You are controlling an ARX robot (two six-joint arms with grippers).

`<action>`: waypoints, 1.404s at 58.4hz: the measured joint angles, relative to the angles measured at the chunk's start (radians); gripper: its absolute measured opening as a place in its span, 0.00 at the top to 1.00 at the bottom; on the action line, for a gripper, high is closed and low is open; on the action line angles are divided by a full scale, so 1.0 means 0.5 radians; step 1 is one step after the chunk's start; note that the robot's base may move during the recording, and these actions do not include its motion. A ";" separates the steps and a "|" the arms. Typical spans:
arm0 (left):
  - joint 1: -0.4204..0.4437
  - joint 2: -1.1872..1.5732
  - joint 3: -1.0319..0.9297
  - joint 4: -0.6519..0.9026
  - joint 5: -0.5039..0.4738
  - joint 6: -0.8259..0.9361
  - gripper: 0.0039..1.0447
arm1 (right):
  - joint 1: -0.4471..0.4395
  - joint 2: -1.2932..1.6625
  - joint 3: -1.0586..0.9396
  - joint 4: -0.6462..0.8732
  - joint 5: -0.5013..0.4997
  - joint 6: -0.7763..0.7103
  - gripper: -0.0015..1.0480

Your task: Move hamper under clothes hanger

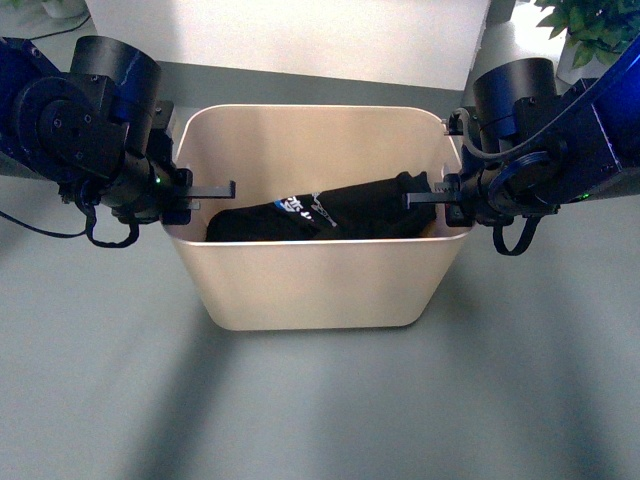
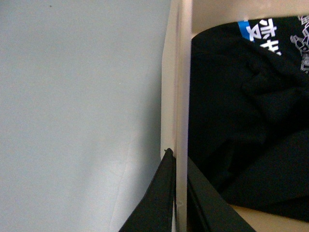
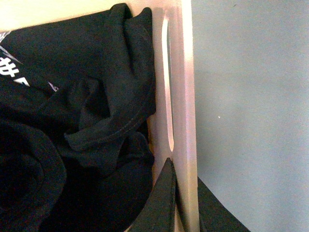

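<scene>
Beige plastic, smooth-walled and round-cornered, the hamper point(image 1: 310, 285) stands on the grey-green floor point(image 1: 90, 390) in the middle of the front view, squarely between the two arms. A black garment point(image 1: 330, 212) with a blue and white print lies crumpled in its bottom, reaching from one short wall to the other.

The left gripper point(image 1: 196, 196) is clamped on the rim of the left short wall. The left wrist view shows one dark finger point(image 2: 157, 203) outside the wall and the other inside, with the plastic pinched between them. The right gripper point(image 1: 440, 198) grips the right short wall the same way. In the right wrist view its fingers point(image 3: 161, 203) straddle the rim just beside the end of the slot handle point(image 3: 167, 82), and the garment is bunched against that wall on the inner side.

A white panel point(image 1: 290, 35) stands close behind the hamper's far wall, with only a narrow strip of floor showing between them. A green plant point(image 1: 590, 30) sits in the far right corner, beyond the right arm. A thin black cable point(image 1: 40, 230) trails off the left arm over the floor to the hamper's left. On the near side, two broad dim bands point(image 1: 175, 410) slant across the floor away from the hamper; whether they are shadow or something solid cannot be told
</scene>
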 joint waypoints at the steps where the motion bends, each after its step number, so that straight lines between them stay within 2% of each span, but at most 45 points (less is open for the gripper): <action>1: 0.000 0.000 0.000 -0.001 -0.002 0.005 0.96 | 0.000 0.000 -0.004 0.011 0.000 0.021 0.97; 10: 0.001 -0.009 0.000 -0.021 -0.002 0.047 0.96 | 0.000 0.000 -0.010 0.004 0.000 0.089 0.97; 28: -0.002 -0.009 0.000 -0.285 -0.011 0.068 0.96 | 0.018 0.000 -0.011 -0.171 -0.008 0.091 0.97; 42: 0.005 -0.009 -0.019 -0.242 -0.009 0.083 0.96 | 0.031 0.000 -0.011 -0.185 0.004 0.094 0.97; 44: 0.005 -0.009 -0.024 -0.242 -0.010 0.086 0.93 | 0.033 0.000 -0.011 -0.185 0.006 0.093 0.97; 54: 0.010 -0.024 -0.030 -0.237 -0.014 0.111 0.73 | 0.040 0.000 -0.009 -0.184 0.078 0.079 0.76; 74: 0.008 -0.174 -0.043 -0.111 0.005 0.103 0.06 | 0.040 -0.092 -0.021 -0.131 0.142 0.065 0.11; 76: 0.008 -0.209 -0.048 -0.099 0.008 0.098 0.04 | 0.040 -0.127 -0.025 -0.130 0.152 0.063 0.06; 82: 0.008 -0.304 -0.060 -0.085 0.021 0.085 0.06 | 0.040 -0.217 -0.040 -0.128 0.168 0.049 0.08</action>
